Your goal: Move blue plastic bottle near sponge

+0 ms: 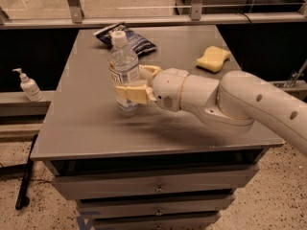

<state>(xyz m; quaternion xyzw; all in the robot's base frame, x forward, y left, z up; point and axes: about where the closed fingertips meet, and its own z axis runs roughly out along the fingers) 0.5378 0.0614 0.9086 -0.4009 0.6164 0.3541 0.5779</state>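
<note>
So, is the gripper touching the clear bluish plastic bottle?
Touching. The camera view shows the gripper clamped low around the clear bluish plastic bottle.

A dark snack bag [140, 43] lay at the far edge of the grey table [86, 126]. A white pump bottle [29, 86] stood on a low ledge [14, 99] to the table's left, with drawers [153, 187] beneath the top.

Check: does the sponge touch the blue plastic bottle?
No: the sponge lies apart at the back right, while the pincer grips the blue plastic bottle left of it.
</note>
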